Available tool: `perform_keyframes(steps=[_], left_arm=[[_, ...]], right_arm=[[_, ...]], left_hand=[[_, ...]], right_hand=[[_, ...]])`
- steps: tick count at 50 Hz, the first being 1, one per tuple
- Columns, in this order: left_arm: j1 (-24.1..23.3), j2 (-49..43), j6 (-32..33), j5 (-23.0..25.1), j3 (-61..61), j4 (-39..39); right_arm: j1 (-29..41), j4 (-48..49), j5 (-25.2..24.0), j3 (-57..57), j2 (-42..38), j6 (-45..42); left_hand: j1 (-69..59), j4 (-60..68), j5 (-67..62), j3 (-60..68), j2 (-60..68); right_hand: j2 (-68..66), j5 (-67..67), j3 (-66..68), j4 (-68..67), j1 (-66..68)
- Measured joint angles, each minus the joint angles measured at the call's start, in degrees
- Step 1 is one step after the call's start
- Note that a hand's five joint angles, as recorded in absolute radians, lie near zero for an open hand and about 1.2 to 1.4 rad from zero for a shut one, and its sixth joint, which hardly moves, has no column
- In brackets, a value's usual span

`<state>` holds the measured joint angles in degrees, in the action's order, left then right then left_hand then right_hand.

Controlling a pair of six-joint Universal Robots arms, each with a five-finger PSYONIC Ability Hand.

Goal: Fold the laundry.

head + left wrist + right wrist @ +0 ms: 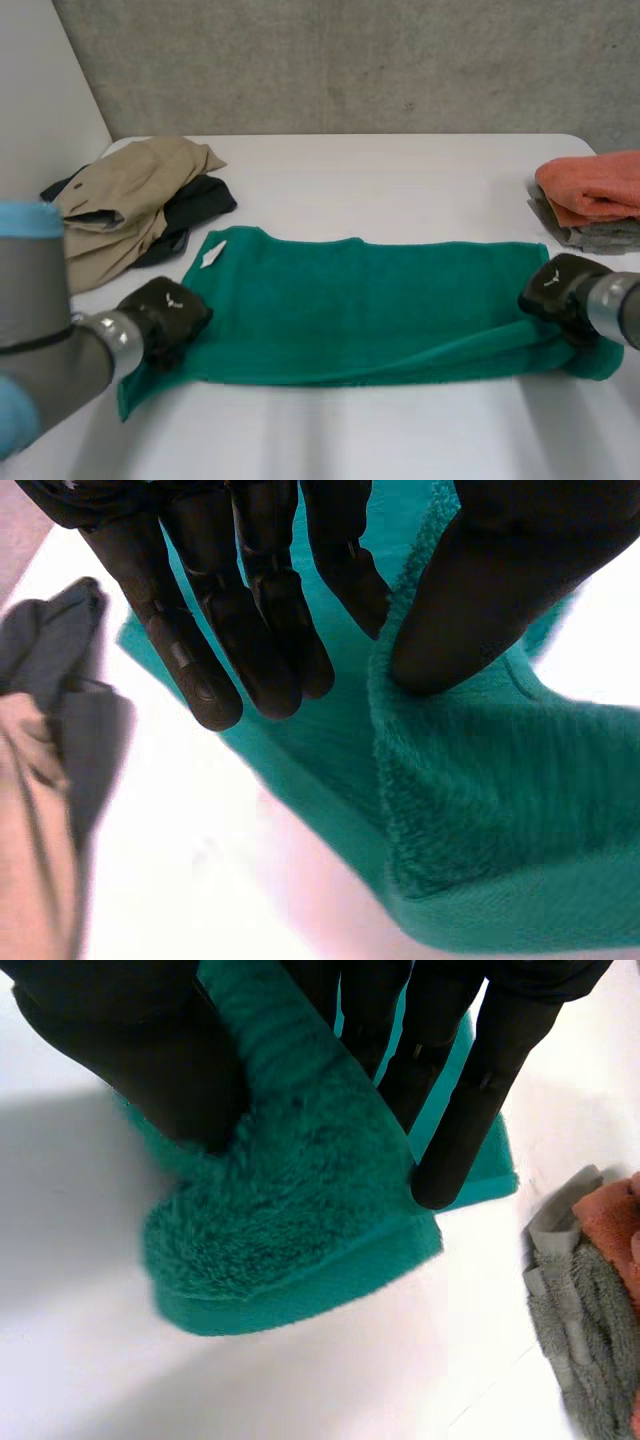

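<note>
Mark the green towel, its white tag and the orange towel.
green towel (370, 300), head view, middle of its spread top layer.
white tag (213, 256), head view, middle of the tag at the towel's far corner on the left arm's side.
orange towel (595, 185), head view, top of the folded cloth.

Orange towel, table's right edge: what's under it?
A grey cloth lies under the orange towel, its folds sticking out at the near side. How far it runs beneath is covered.
</note>
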<state>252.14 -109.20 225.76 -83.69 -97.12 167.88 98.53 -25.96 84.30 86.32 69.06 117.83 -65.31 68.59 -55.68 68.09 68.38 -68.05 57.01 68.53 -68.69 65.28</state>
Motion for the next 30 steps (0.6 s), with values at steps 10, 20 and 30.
perform_keyframes(steps=[10,20,30], left_arm=[[-3.3,-15.0,-1.5,-8.4,36.1,6.6],[-3.6,-16.8,-5.3,-9.8,56.1,27.5],[-3.0,-14.7,-12.8,-9.3,43.5,24.9]], right_arm=[[0.5,19.2,1.8,-19.1,-7.1,7.1],[0.5,51.2,1.6,-23.2,-6.0,12.1],[1.4,44.6,-1.0,-17.9,-4.6,13.8]], left_hand=[[0.0,0.0,0.0,0.0,0.0],[0.0,0.2,-0.8,0.0,0.0],[0.0,0.2,-1.9,0.0,0.0]], right_hand=[[0.0,1.4,0.2,-0.2,0.0],[0.0,2.0,0.2,-0.3,0.0],[0.0,2.4,0.3,-0.3,0.0]])
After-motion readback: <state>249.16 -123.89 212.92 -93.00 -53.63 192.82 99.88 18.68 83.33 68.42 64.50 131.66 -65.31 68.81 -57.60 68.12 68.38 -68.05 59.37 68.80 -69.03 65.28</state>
